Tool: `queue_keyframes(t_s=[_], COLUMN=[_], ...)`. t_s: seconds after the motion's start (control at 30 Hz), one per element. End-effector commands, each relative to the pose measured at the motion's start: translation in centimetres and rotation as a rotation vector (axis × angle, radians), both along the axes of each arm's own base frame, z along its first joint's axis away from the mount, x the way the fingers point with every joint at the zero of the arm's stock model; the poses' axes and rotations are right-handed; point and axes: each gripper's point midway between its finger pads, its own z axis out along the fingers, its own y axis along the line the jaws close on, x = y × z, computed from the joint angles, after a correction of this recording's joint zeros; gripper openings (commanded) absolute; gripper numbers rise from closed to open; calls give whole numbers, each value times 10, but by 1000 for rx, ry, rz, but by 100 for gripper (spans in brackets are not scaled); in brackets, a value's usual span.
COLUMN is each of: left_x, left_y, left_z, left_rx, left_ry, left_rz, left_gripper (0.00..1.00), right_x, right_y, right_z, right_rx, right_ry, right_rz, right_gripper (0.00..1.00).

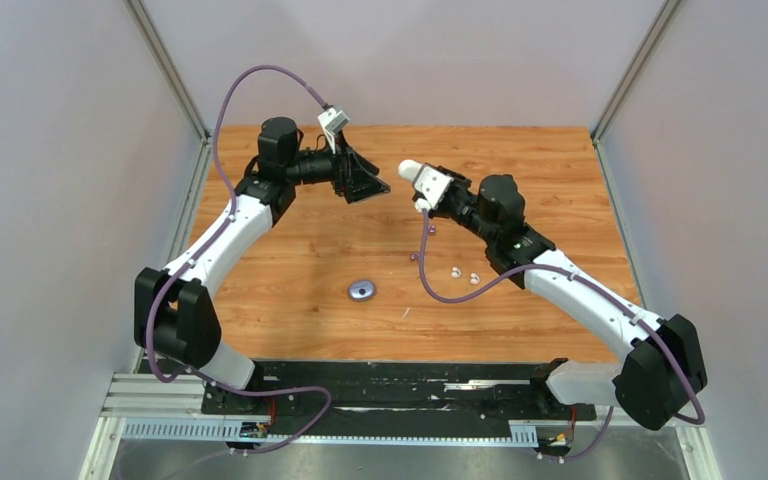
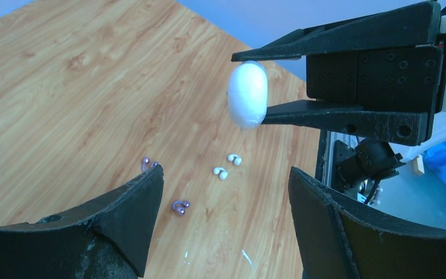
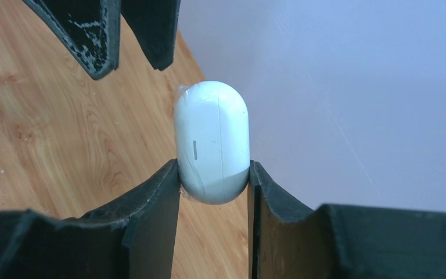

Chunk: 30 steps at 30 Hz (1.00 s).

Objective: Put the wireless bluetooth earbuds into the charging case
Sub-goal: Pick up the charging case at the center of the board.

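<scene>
My right gripper [image 3: 213, 174] is shut on the lower end of a white pebble-shaped charging case [image 3: 212, 139], held closed in the air over the far middle of the table [image 1: 407, 167]. My left gripper [image 2: 226, 174] faces it, open and empty, its fingers [image 3: 101, 35] just short of the case. Two white earbuds [image 2: 234, 158] [image 2: 220, 172] and two purple earbuds [image 2: 180, 206] [image 2: 147, 163] lie loose on the wood below. From above, the white buds [image 1: 455, 271] [image 1: 474, 278] sit under the right forearm.
A closed purple case [image 1: 362, 290] lies on the wooden table [image 1: 290, 300] near the front middle. Grey walls close in the far side and both sides. A purple cable [image 1: 440, 290] from the right arm hangs close to the white buds.
</scene>
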Motion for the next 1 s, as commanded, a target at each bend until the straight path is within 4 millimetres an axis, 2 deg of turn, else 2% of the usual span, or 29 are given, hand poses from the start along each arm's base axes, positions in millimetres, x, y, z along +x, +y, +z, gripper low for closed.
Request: queue_keyframes(t_s=[0.0,0.43,0.83,0.97], left_x=[-2,-3,-5,-4], left_y=[-7,-15,-18,-19], left_z=[34,40,41,42], left_rx=[-52,-82,-82,-88], left_ry=[-115,-112,-125,-126], left_rz=[-60,-117,-130,-133], left_gripper=[84,61,50,43], right_x=[-6,-3,-5,-5], right_y=[8,29,40,42], right_z=[50,53,54,52], right_rx=[74,70,82,77], right_ry=[-137,-158,-154,-147], right_rz=[10,19,41,49], right_gripper=[0,0,0,0])
